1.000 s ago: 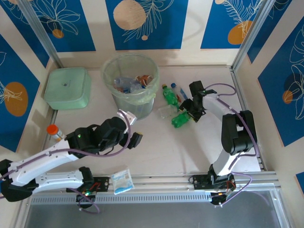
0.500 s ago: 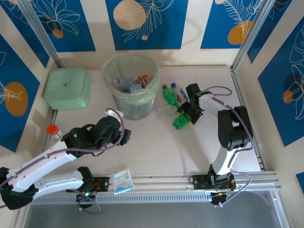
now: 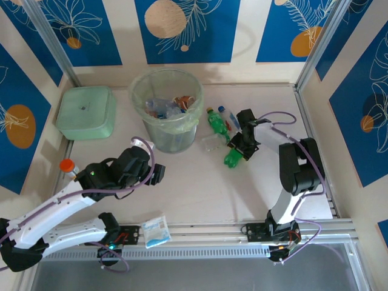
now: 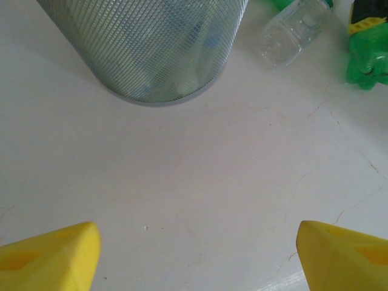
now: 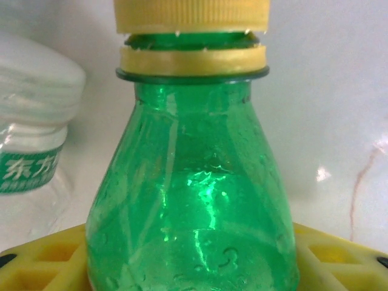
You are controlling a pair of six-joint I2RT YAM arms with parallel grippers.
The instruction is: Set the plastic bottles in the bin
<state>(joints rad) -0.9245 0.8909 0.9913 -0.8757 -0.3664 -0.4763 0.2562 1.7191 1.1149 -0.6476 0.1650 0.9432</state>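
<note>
Right fingers (image 5: 42,260), off to the right of the bin (image 3: 176,138), were clamped on the sides of a green bottle (image 5: 194,200) lying on the table (image 3: 200,188). Left fingers (image 4: 54,257) stood spread wide with nothing between them, just in front of the bin. Crushed bottles (image 3: 167,108) lay inside the bin; three loose bottles (image 3: 216,121) lay just beside its right wall.

Left arm folded, left end effector (image 4: 194,257) spread wide above the tabletop; right arm folded, right end effector (image 3: 238,150) clamped on bottle (image 5: 194,200).
</note>
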